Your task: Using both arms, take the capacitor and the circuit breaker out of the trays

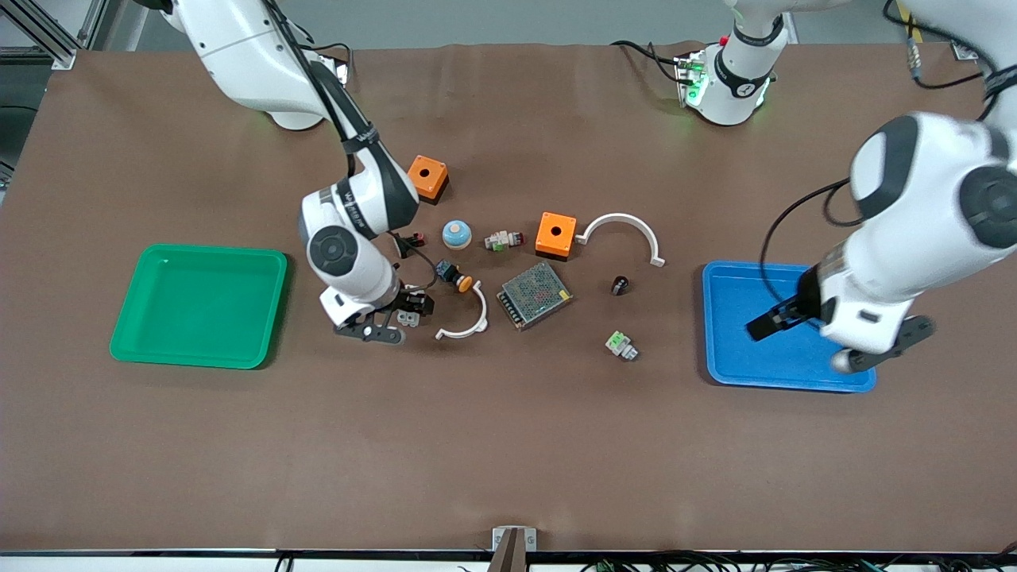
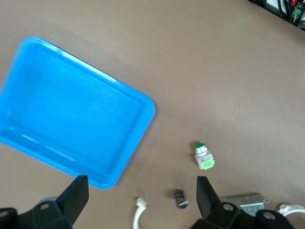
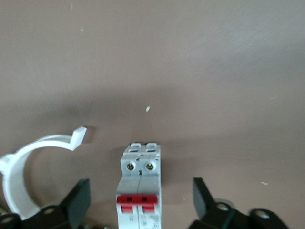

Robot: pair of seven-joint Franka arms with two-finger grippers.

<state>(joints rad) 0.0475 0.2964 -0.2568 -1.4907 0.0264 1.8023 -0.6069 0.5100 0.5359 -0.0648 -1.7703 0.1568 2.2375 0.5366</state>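
Brown table holds both my parts outside the empty trays: the hard, light circuit breaker [image 3: 139,188] lies between my right gripper's [image 1: 395,317] spread jaws, best pinched on its flat sides, while the tiny, roll-prone capacitor [image 1: 620,284] sits near the blue tray [image 1: 719,334] where my left gripper [image 1: 794,319] hangs wide open.

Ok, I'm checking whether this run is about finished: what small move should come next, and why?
Probably lift the right gripper straight up. Its fingers stand open on either side of the circuit breaker, which lies on the table outside the green tray. The capacitor is out too, and the left gripper hangs open over the blue tray.
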